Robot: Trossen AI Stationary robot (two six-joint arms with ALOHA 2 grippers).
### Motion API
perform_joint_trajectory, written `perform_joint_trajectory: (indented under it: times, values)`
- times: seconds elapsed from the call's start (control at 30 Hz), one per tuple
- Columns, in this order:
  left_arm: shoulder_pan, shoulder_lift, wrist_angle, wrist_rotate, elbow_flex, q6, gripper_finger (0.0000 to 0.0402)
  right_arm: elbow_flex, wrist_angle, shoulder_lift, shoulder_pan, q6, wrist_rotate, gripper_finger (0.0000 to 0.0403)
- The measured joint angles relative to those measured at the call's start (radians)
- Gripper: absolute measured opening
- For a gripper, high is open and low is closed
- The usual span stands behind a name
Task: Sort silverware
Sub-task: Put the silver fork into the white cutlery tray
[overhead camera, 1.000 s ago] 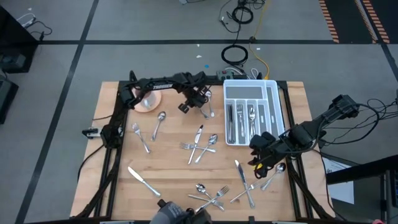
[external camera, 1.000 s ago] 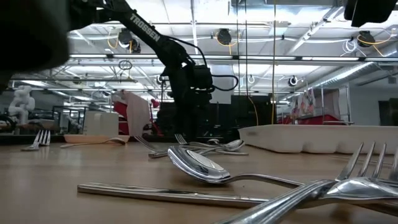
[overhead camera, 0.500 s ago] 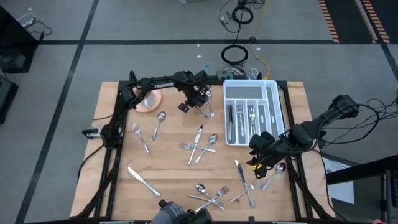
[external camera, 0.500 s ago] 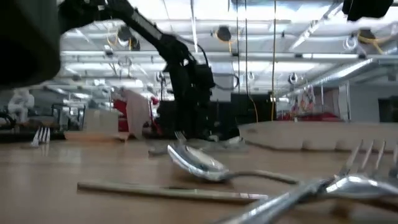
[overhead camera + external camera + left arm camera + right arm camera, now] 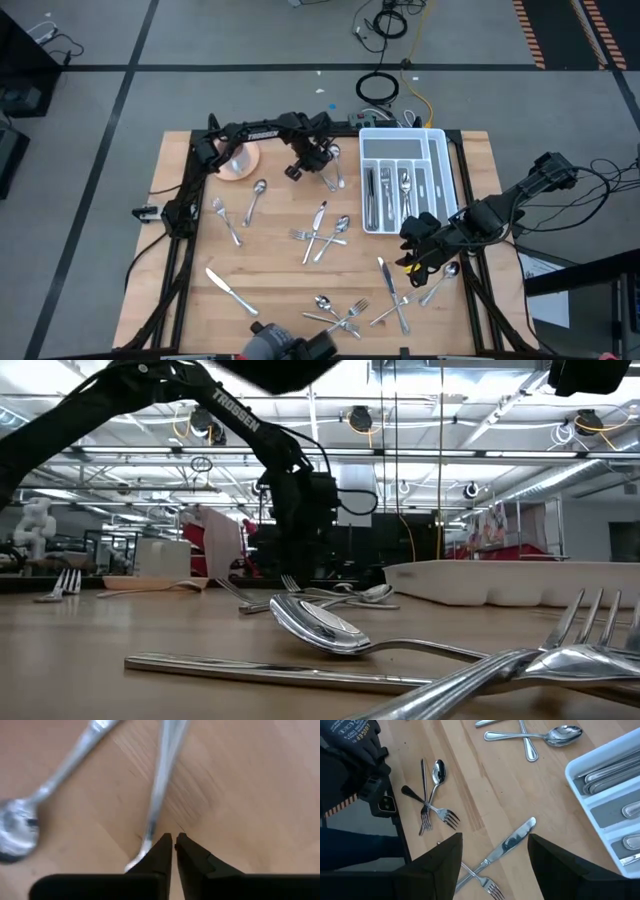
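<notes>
- Task partly done: a few pieces of silverware (image 5: pixel 385 195) already lie in the white tray (image 5: pixel 437 170); most still loose on the wooden surface (image 5: pixel 275 265)
- Left to sort: spoon (image 5: pixel 257 192) and fork (image 5: pixel 222 215) on the far side of the left fingers from the tray; crossed cluster (image 5: pixel 322 232) mid-surface; knife (image 5: pixel 230 291) near the front edge; pile (image 5: pixel 340 312) at the front; group (image 5: pixel 400 290) just below the right fingers
- Left gripper (image 5: pixel 322 160) low over the surface just beside the tray, pink saucer (image 5: pixel 240 162) on its other side; in the wrist view its fingers (image 5: pixel 160 855) are almost together, only a thin slit between the tips
- A utensil handle (image 5: pixel 162 780) runs right up to those tips, end touching or just beside one tip; cannot tell if it is pinched or slipped outside; looks like a grasp attempt, judgement only
- A spoon (image 5: pixel 20 827) lies just beside that handle, apart from the fingers
- Right gripper (image 5: pixel 418 245) waits near the tray's front corner; fingers (image 5: pixel 445 860) spread wide, nothing between them; a knife (image 5: pixel 507 842) lies on the surface ahead of them
</notes>
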State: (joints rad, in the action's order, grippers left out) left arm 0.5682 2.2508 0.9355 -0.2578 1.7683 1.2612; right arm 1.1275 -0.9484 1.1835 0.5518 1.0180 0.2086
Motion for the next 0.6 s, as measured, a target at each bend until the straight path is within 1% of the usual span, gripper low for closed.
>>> perform_joint_trajectory:
  times: [0.07, 0.13, 0.2, 0.3, 0.37, 0.43, 0.5, 0.6]
  values:
    - [0.000, 0.005, 0.009, 0.017, -0.001, 0.002, 0.0022, 0.000, -0.001, 0.000, 0.000, -0.002, 0.000, 0.0217]
    - [-0.001, 0.006, 0.010, 0.035, 0.002, -0.068, 0.0012, 0.000, -0.001, 0.000, 0.000, 0.000, 0.000, 0.0217]
    - [0.004, 0.005, 0.018, 0.026, 0.023, -0.190, 0.0006, 0.000, 0.000, 0.000, 0.000, 0.010, 0.000, 0.0217]
    - [0.023, -0.014, 0.059, -0.050, 0.060, -0.428, 0.0008, 0.000, 0.000, 0.000, 0.000, 0.017, 0.001, 0.0217]
    - [0.037, -0.049, 0.065, -0.109, 0.085, -0.592, 0.0010, 0.000, 0.001, 0.000, 0.000, 0.018, 0.009, 0.0217]
    - [0.042, -0.101, 0.066, -0.132, 0.090, -0.722, 0.0010, 0.000, 0.002, 0.000, 0.000, 0.018, 0.026, 0.0217]
    - [0.041, -0.151, 0.076, -0.132, 0.089, -0.719, 0.0010, 0.000, -0.001, 0.000, 0.000, 0.018, 0.029, 0.0217]
    - [0.025, -0.228, 0.066, -0.037, 0.089, -0.615, 0.0011, 0.000, -0.014, 0.000, 0.000, 0.015, 0.030, 0.0217]
